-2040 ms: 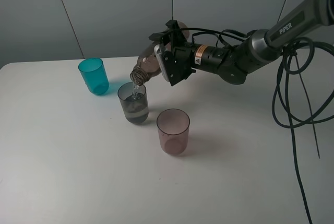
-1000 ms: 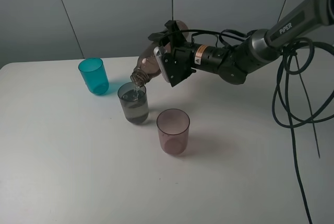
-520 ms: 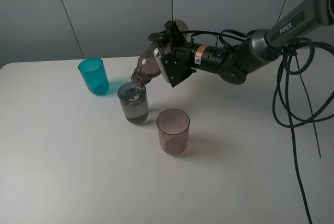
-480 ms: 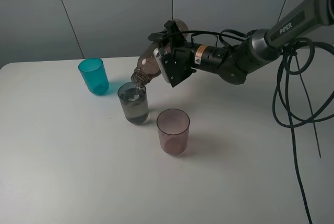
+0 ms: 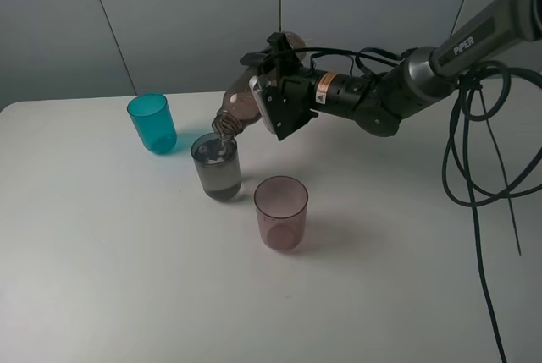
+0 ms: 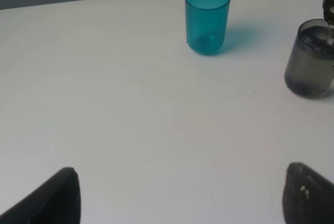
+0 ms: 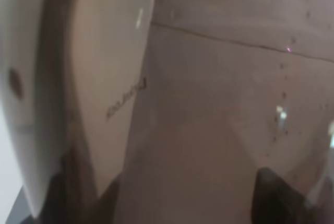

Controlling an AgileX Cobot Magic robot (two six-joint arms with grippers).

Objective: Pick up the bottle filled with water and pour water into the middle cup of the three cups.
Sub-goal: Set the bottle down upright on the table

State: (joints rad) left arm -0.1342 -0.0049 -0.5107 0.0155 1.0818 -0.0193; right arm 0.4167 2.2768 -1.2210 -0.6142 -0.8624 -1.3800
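- Right gripper (image 5: 269,102): clamped around the body of the bottle (image 5: 240,107), above the table and near its far edge.
- Bottle: smoky brown, translucent, tilted steeply with the neck lowest and the base raised toward the arm; mouth just over the rim of the middle cup (image 5: 217,168). In the right wrist view, brownish plastic (image 7: 209,104) across most of the picture.
- Middle cup: smoky grey, upright, holding water; second in a diagonal row of the three cups.
- Teal cup (image 5: 152,123): upright, closest to the far edge, toward the far left corner; apart from the grey one.
- Pinkish-mauve cup (image 5: 281,212): upright, nearest the middle of the white table (image 5: 102,261).
- Left gripper (image 6: 188,198): spread wide with nothing between its dark fingertips (image 6: 65,195), raised over the bare left part of the table, well apart from the cups.
- Black cables (image 5: 474,168): hanging in loops past the right edge.
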